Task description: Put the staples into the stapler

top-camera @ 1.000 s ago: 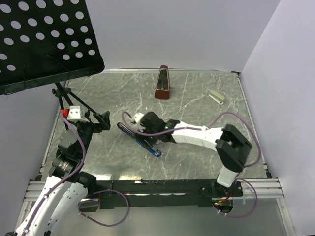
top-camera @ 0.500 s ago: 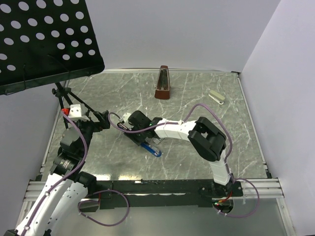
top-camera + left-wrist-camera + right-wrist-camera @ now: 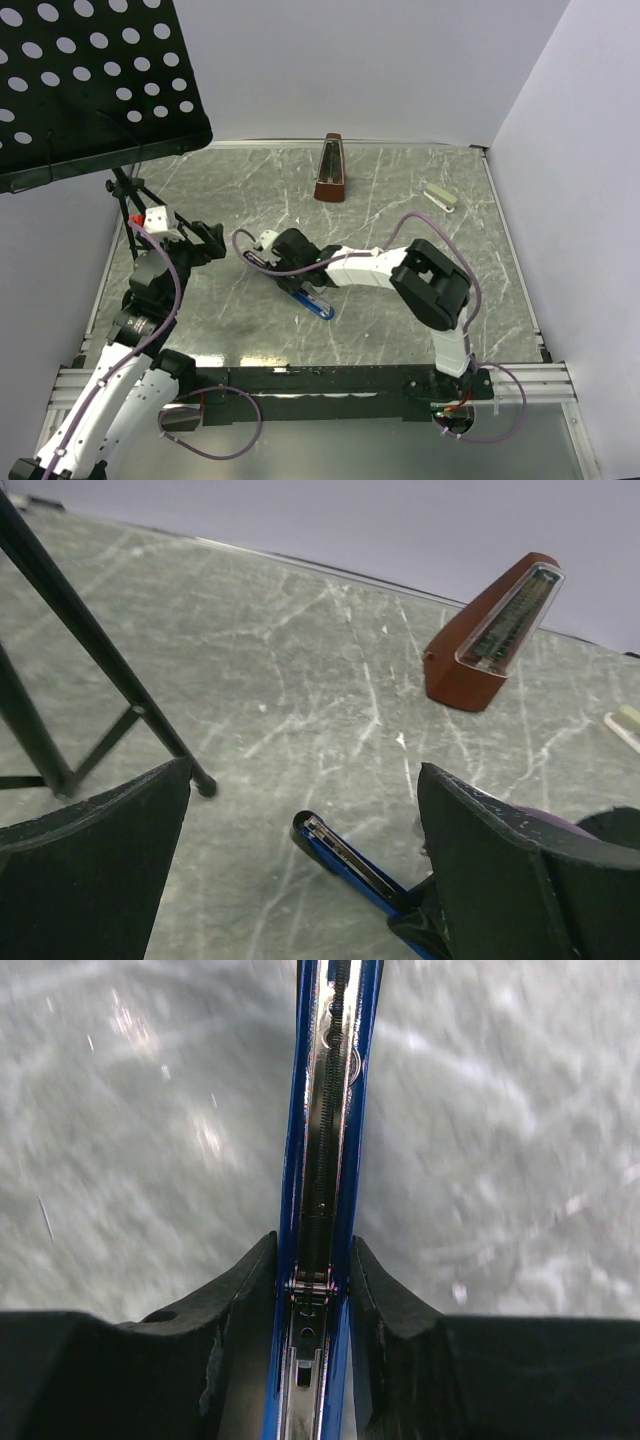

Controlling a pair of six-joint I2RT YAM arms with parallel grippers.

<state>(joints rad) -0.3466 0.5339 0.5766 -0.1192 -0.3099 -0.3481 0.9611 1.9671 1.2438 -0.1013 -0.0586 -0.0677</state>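
Observation:
A blue stapler (image 3: 312,301) lies opened out flat on the marbled table, its metal staple channel facing up. My right gripper (image 3: 288,252) is shut on it near its far-left part. In the right wrist view the two fingers press on both sides of the blue stapler (image 3: 326,1110), and the right gripper (image 3: 318,1260) is centred over the channel. My left gripper (image 3: 205,240) is open and empty, to the left of the stapler. The left gripper (image 3: 300,850) frames the stapler's end (image 3: 345,855). No box with reddish print shows.
A brown metronome (image 3: 331,170) stands at the back centre and also shows in the left wrist view (image 3: 495,630). A small whitish oblong thing (image 3: 440,196) lies back right. A black music stand (image 3: 90,80) overhangs the left, with its legs (image 3: 90,650) on the table.
My right arm has folded its elbow inward and its gripper has shifted left along the stapler. My left wrist has moved down a little.

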